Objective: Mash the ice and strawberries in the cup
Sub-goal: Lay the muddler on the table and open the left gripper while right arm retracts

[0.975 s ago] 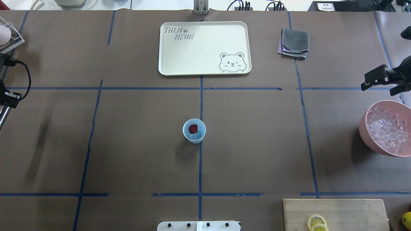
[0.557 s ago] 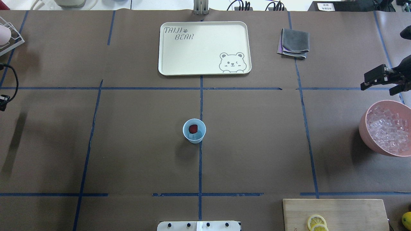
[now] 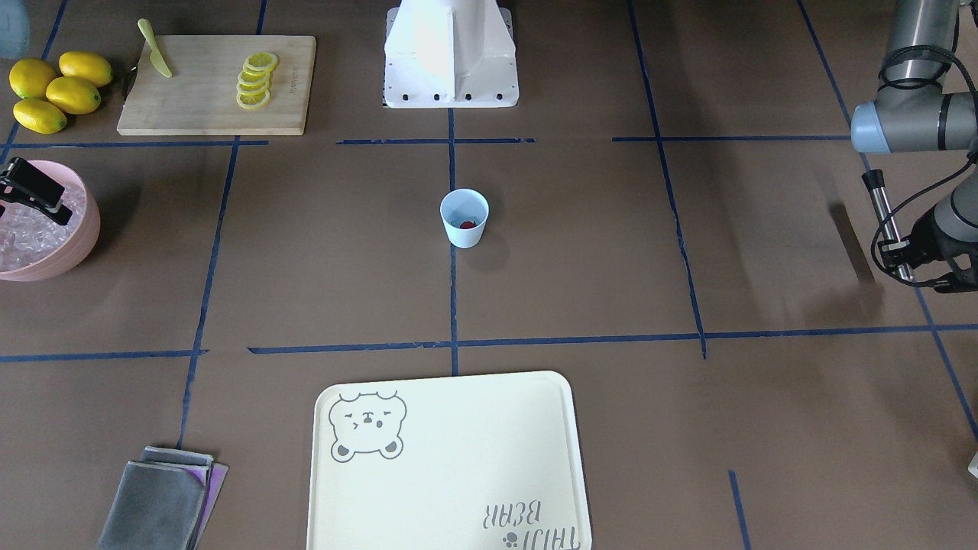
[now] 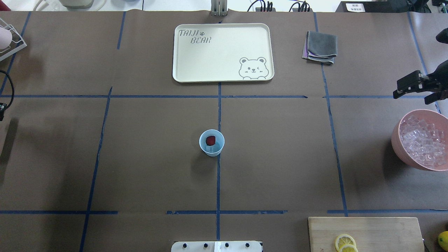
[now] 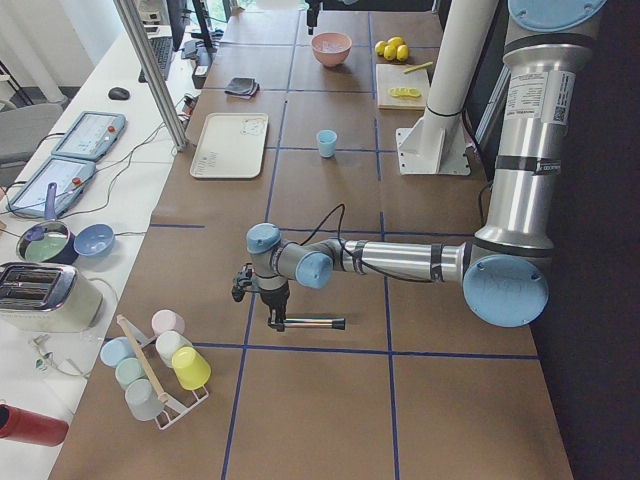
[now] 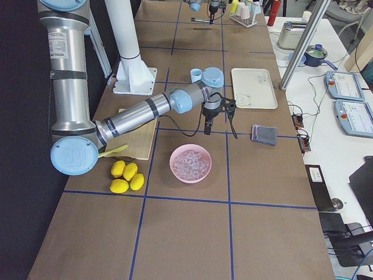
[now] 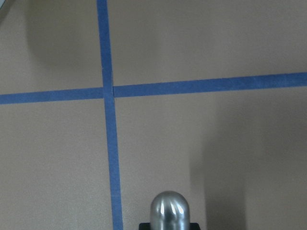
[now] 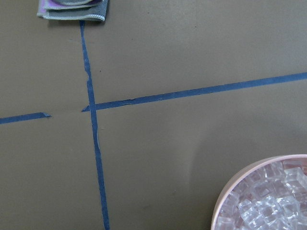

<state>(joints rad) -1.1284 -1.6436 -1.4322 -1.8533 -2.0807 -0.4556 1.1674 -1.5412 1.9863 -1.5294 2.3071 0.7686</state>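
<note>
The pale blue cup [image 4: 211, 142] stands upright at the table's centre with a dark-red strawberry [image 4: 210, 140] inside it. Ice [image 4: 421, 145] fills a pink bowl [image 4: 396, 141] at the right edge. I cannot make out ice in the cup. My left gripper [image 3: 909, 256] is far off to the left of the cup, shut on a metal rod [image 3: 886, 218], whose rounded tip [image 7: 169, 211] shows in the left wrist view. My right gripper [image 4: 409, 84] hangs just beyond the bowl; its fingers are open.
A cream bear tray [image 4: 224, 52] lies beyond the cup and a folded grey cloth [image 4: 320, 47] to its right. A cutting board [image 4: 367, 231] with lemon slices, whole lemons [image 3: 53, 88] and the robot base [image 3: 451, 53] sit on the near side. A cup rack [image 5: 150, 370] stands at the left end.
My left arm has drawn back to the left with the rod and nearly left the overhead view. The right gripper has hardly shifted. The cup is unchanged.
</note>
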